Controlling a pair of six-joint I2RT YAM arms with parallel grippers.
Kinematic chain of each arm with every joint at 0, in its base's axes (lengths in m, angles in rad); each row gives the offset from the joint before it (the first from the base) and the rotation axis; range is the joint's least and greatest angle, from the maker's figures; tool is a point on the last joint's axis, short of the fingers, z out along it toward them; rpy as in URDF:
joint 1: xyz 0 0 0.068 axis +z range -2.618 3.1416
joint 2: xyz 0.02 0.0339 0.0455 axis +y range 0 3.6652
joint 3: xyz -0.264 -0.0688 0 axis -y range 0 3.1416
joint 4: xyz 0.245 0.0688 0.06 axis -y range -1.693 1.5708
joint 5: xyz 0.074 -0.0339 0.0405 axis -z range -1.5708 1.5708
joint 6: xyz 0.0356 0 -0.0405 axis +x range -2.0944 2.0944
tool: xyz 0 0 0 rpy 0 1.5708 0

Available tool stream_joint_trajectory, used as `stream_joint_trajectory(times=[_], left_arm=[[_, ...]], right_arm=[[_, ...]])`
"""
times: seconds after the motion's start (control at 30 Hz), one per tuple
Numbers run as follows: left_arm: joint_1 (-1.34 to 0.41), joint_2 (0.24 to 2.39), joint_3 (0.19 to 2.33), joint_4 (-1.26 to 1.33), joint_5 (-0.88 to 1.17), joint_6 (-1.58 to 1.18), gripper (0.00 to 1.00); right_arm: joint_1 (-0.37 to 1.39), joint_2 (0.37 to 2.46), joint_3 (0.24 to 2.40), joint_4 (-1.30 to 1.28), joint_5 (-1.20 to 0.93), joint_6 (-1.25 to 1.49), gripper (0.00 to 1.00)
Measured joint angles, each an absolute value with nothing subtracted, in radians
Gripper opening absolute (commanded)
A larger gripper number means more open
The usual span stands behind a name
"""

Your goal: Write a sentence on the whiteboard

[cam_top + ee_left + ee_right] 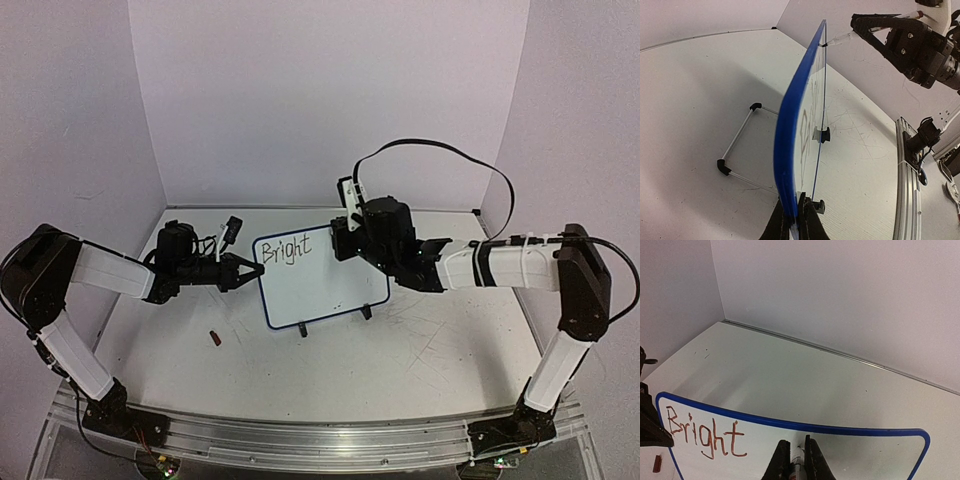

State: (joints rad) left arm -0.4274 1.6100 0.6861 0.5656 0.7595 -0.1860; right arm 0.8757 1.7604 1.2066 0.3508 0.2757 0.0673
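The left end effector (255, 270) is clamped on the whiteboard (325, 285). Its fingers are pressed together over the blue rim at the board's 9 o'clock edge. In the left wrist view the end effector (797, 222) pinches that rim from below, with the board seen edge-on and rising away from it.

The right end effector (340, 235) is closed on a marker (797, 467). It hangs over the board's 1 o'clock corner in the top view. In its own wrist view the right end effector (797, 460) sits at 6 o'clock in the frame, with the marker pointing down at the board's face (850, 455). From the left wrist view the right end effector (860, 22) holds the marker tip (835, 41) at or just off the face, close under the upper rim. I cannot tell whether it touches.

The whiteboard stands near the middle of the table (440, 350), tilted back on two black feet (303, 328). A wire stand (740, 145) lies on the table behind it.

Of the sentence (288, 248), only "Bright" is written. It sits in the board's 10 o'clock corner, and the rest of the face is blank. In the right wrist view the word (705, 435) lies at 9 o'clock from the marker.

A small brown piece (214, 338) lies on the table at 8 o'clock from the board, apart from it.
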Motion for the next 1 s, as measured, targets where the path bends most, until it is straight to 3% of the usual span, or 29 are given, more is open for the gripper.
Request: stream_joint_trajectory(times=[1.0], left_arm=[[-0.429, 1.61, 0.686, 0.565, 0.757, -0.184, 0.0]], right_arm=[[0.881, 1.772, 1.209, 0.324, 0.207, 0.095, 0.0]])
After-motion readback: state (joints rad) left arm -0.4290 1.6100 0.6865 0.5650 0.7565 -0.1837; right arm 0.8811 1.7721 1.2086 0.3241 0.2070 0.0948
